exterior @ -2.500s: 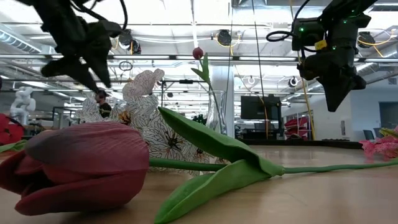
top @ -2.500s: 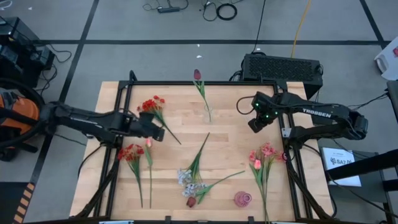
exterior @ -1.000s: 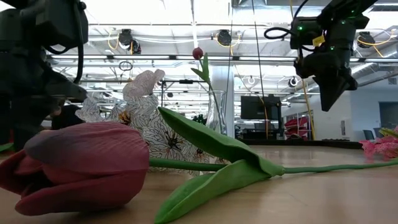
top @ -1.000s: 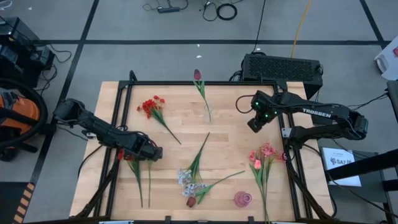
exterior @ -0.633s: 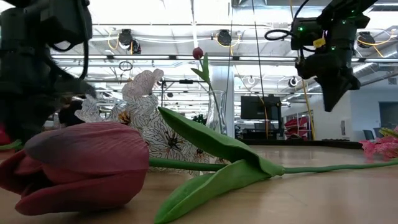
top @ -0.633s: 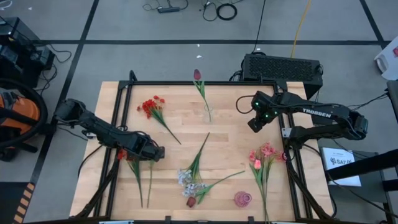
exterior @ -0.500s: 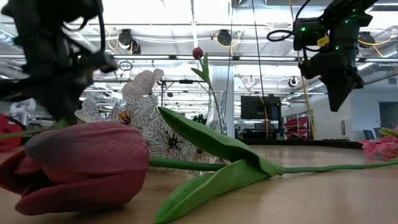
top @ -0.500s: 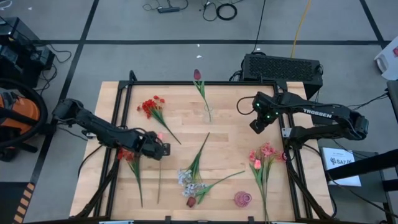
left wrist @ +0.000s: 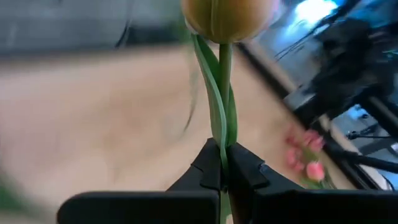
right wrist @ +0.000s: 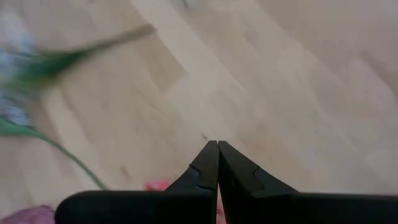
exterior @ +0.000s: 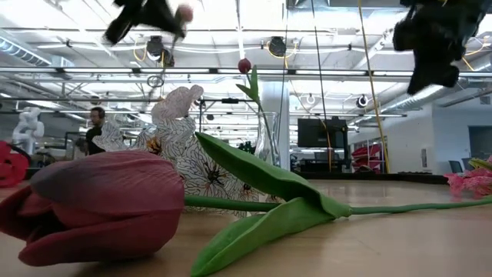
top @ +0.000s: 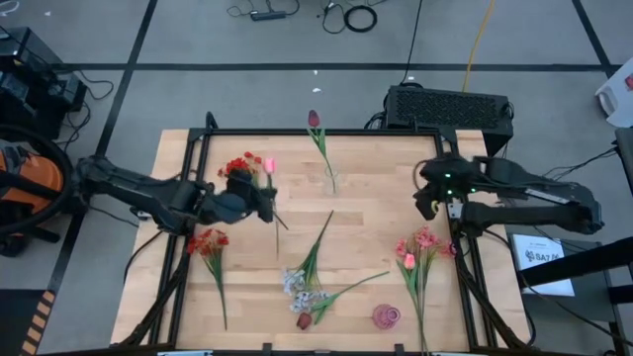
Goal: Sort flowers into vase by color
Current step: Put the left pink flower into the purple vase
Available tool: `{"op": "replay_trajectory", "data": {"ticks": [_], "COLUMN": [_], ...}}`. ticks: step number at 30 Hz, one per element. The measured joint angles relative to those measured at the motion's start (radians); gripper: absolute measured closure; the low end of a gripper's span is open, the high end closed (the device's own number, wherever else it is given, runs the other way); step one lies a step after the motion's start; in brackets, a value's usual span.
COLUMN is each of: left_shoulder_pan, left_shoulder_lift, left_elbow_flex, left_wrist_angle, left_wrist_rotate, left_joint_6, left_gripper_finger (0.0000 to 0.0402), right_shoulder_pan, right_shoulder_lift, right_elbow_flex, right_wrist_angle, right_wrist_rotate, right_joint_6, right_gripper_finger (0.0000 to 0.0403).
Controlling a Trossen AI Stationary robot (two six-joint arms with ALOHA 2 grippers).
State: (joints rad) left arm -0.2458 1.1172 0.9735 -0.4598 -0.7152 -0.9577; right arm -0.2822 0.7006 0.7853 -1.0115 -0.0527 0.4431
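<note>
A black perforated box [top: 450,107] sits on the grey floor just beyond the wooden table's [top: 371,208] far edge, with cables [top: 348,15] coiled farther off. An orange-and-black machine [top: 25,183] stands left of the table. In the low view a person [exterior: 95,127] stands in the room behind.

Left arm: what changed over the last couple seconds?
The left gripper dropped to the red bunch, shut on a pink tulip and lifted it off the table toward the middle. The right gripper, shut and empty, drifted toward the right edge. The other flowers stayed put.
</note>
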Motion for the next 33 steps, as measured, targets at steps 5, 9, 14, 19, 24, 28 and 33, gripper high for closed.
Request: {"op": "replay_trajectory", "data": {"ticks": [5, 9, 14, 19, 24, 28, 33], "left_shoulder_pan": [0.029, 0.039, 0.066, 0.087, 0.088, 0.088, 0.089], "left_shoulder_lift": [0.005, 0.036, 0.086, 0.189, 0.312, 0.400, 0.498], "left_elbow_flex": [0.014, 0.015, 0.015, 0.015, 0.015, 0.015, 0.014], "left_wrist_angle": [0.386, 0.664, 0.777, 0.859, 1.059, 1.165, 1.273], "left_wrist_rotate": [0.019, 0.084, 0.126, 0.307, 0.415, 0.460, 0.498], "left_joint_6": [0.646, 0.917, 0.922, 0.838, 0.840, 0.839, 0.832], "left_gripper_finger": [0.0395, 0.0395, 0.0395, 0.0396, 0.0396, 0.0396, 0.0396], "right_shoulder_pan": [0.047, 0.091, 0.174, 0.252, 0.272, 0.280, 0.310], "right_shoulder_lift": [-0.090, -0.111, -0.083, -0.052, 0.002, 0.054, 0.132], "right_elbow_flex": [0.000, 0.000, -0.022, -0.145, -0.203, -0.203, -0.201], "right_wrist_angle": [0.160, 0.337, 0.553, 0.830, 0.890, 0.976, 1.151], "right_wrist_rotate": [-0.001, -0.003, -0.049, -0.086, -0.080, -0.081, -0.084], "right_joint_6": [-0.001, -0.024, -0.134, -0.197, -0.197, -0.162, -0.249], "right_gripper_finger": [0.0403, 0.0403, 0.0403, 0.0403, 0.0403, 0.0402, 0.0386]}}
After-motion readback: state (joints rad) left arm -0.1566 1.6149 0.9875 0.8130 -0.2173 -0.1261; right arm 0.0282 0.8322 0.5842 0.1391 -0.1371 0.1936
